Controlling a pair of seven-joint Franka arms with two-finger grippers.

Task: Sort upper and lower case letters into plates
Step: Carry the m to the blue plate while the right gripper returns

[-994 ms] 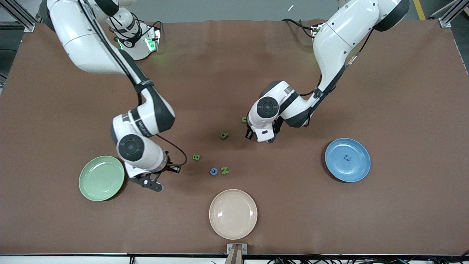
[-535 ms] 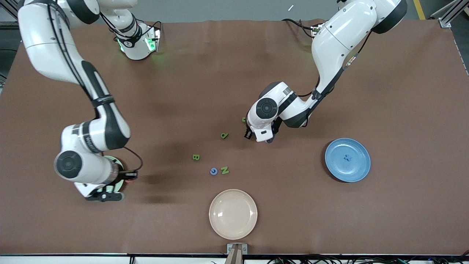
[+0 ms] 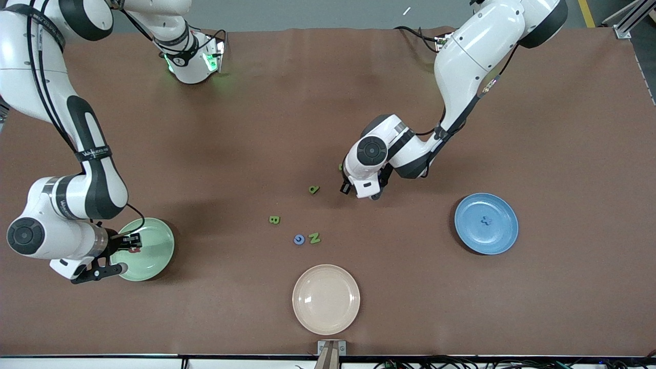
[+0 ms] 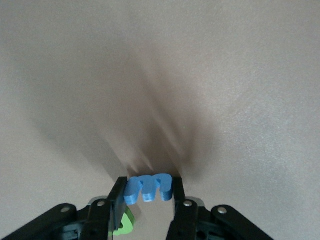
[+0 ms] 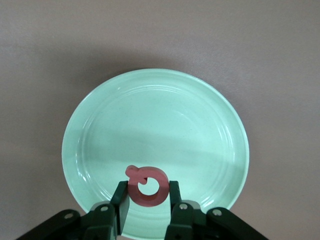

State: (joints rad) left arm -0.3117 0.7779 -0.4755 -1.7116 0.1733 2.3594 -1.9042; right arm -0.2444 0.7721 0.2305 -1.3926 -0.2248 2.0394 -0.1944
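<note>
1. Plate one point(image 3: 154, 256) sits at the right arm's end of the counter point(image 3: 256, 128), the right end effector point(image 3: 132, 245) over it with the Q point(image 5: 146, 186) clamped in its fingers.
2. Plate two point(image 3: 499, 237) is at the left arm's end, an x point(image 3: 486, 221) lying in it.
3. Plate three point(image 3: 326, 300) lies between them, nearer the front camera.
4. B point(image 3: 274, 220), C point(image 3: 299, 239) and N point(image 3: 314, 238) lie mid-counter, C just beside N.
5. The left end effector point(image 3: 363, 193) hangs over the middle, closed on a letter point(image 4: 148, 187).

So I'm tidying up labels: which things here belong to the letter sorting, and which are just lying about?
In the job:
- pink Q in right gripper, over mint plate
- blue letter in left gripper
- blue plate
- green B, blue C, green N

Lying about:
- cream plate
</note>
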